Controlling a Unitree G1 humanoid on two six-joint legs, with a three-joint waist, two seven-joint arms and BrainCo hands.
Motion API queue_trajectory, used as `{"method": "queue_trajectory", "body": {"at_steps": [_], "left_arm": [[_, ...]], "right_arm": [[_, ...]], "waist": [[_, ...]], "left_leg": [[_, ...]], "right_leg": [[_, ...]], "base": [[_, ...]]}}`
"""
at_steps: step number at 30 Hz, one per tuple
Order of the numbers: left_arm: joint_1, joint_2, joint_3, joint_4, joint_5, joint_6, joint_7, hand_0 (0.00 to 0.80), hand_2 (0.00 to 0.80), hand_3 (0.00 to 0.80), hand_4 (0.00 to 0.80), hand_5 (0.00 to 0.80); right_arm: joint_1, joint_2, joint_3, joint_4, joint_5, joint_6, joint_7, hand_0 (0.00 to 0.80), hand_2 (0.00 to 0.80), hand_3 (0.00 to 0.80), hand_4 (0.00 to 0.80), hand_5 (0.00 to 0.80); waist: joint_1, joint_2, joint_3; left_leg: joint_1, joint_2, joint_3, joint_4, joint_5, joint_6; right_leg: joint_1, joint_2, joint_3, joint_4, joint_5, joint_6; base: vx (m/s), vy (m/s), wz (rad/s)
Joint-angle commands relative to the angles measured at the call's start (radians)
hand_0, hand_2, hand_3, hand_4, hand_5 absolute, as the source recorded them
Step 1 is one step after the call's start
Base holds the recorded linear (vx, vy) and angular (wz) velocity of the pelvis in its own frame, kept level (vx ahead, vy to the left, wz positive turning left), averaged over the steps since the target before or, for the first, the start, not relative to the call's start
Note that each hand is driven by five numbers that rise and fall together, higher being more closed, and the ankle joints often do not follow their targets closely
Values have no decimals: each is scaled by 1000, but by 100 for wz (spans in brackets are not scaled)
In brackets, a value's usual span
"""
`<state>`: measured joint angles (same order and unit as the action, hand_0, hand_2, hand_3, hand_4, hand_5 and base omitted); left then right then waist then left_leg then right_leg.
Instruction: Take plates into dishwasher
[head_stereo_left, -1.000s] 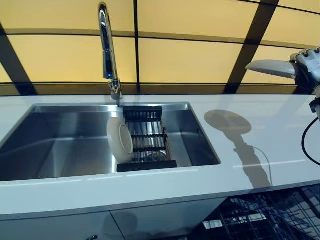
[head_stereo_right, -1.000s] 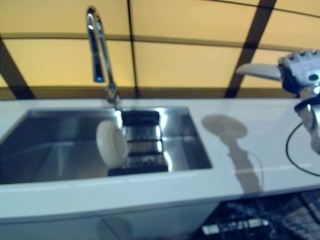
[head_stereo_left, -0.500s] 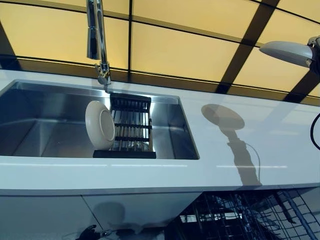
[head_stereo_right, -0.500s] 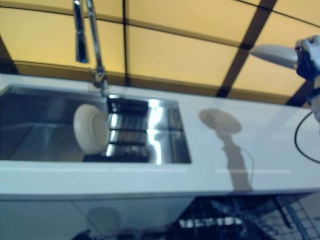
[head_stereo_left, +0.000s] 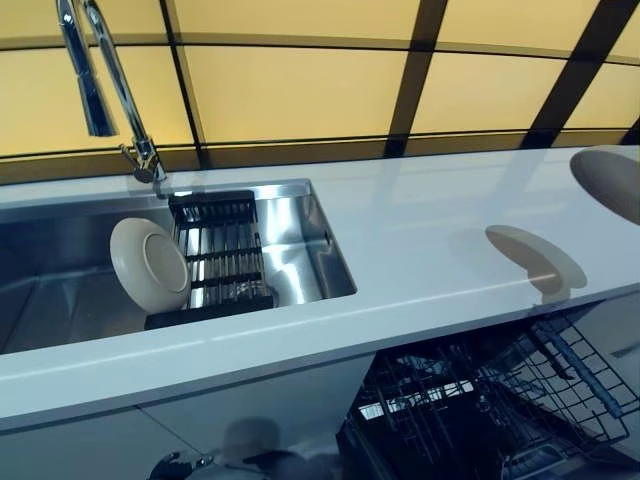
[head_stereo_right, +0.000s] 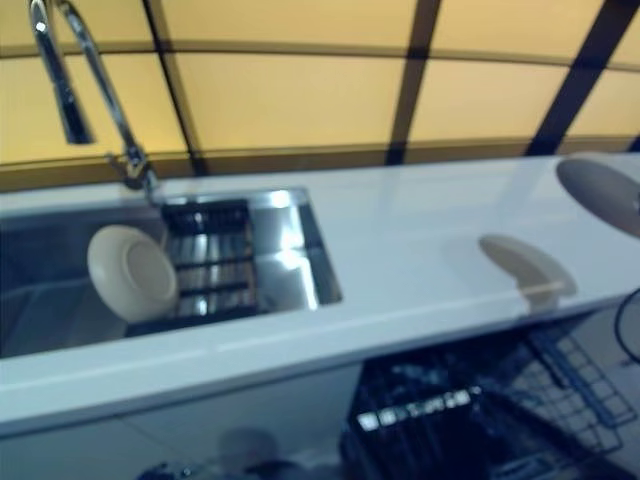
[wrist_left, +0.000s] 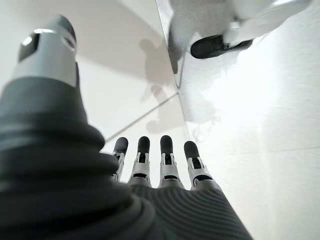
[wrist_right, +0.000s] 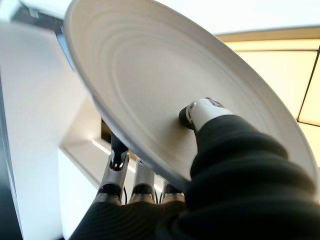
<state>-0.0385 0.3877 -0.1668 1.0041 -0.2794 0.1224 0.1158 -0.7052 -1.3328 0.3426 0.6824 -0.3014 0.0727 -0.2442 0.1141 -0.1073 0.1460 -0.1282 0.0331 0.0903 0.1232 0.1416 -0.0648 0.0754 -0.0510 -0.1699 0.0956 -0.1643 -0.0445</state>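
Note:
A cream plate (wrist_right: 150, 85) is in my right hand (wrist_right: 210, 114), pinched between the thumb on its face and the fingers (wrist_right: 117, 155) beneath it. In the eye views this plate (head_stereo_left: 610, 182) shows at the right edge, above the white counter's end; the hand itself is out of those views. A second cream plate (head_stereo_left: 150, 265) stands on edge in the black rack (head_stereo_left: 225, 250) inside the steel sink (head_stereo_left: 305, 240). The dishwasher's wire rack (head_stereo_left: 480, 400) is pulled out below the counter, lower right. My left hand (wrist_left: 165, 167) hangs with straight fingers, holding nothing.
A tall chrome faucet (head_stereo_left: 100, 80) rises behind the sink. The white counter (head_stereo_left: 420, 220) runs from the sink to the right, with a yellow panelled wall behind. White cabinet fronts (head_stereo_left: 200, 410) stand left of the dishwasher.
The camera has swung right and down, bringing the dishwasher rack into view. The held plate now sits lower, nearer the counter's front right end.

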Motion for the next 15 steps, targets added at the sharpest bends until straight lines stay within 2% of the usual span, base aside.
{"method": "queue_trajectory", "body": {"at_steps": [1,2,3,7,9,15], "left_arm": [[-10,-25,3,-37,1,-27,-10,0,0,0,0,0],[-17,-22,-6,-31,-7,-29,-10,0,0,0,0,0],[-27,-20,-20,-31,-5,-26,-15,0,0,0,0,0],[-39,-16,-48,-57,26,-17,-10,0,0,0,0,0],[-45,-3,-52,-41,-1,-23,9,0,0,0,0,0],[-15,11,-16,-19,-3,-19,1,0,0,0,0,0]], "right_arm": [[66,-34,-145,-40,8,5,7,800,800,800,800,800],[101,-28,-170,-37,16,-8,6,800,800,800,800,800],[161,-26,-219,-50,54,0,11,800,800,800,800,800],[329,-8,-364,-88,71,36,23,800,800,800,800,800],[346,12,-370,-78,83,28,29,800,800,800,800,800],[411,67,-409,-93,114,25,84,800,800,800,800,800]], "waist": [[-30,-47,-42],[-52,-19,-61],[-67,6,-73],[-68,7,-80],[-78,7,-76],[-92,13,-87]], "left_leg": [[8,-8,-5,230,-289,54],[74,9,5,75,-243,39],[123,6,22,-58,-196,30],[123,-21,6,-131,-151,26],[132,-28,5,-131,-158,33],[165,-39,20,-177,-157,46]], "right_leg": [[-8,-40,-8,11,89,104],[-24,-28,-28,12,84,114],[-23,-20,-51,16,75,118],[-26,-18,-74,-8,103,133],[-50,-19,-45,-10,118,141],[-44,-11,-29,-58,145,148]], "base": [[-68,158,4],[-55,163,-2],[-70,136,21],[-64,-1,50],[-47,1,-1],[9,10,1]]}}
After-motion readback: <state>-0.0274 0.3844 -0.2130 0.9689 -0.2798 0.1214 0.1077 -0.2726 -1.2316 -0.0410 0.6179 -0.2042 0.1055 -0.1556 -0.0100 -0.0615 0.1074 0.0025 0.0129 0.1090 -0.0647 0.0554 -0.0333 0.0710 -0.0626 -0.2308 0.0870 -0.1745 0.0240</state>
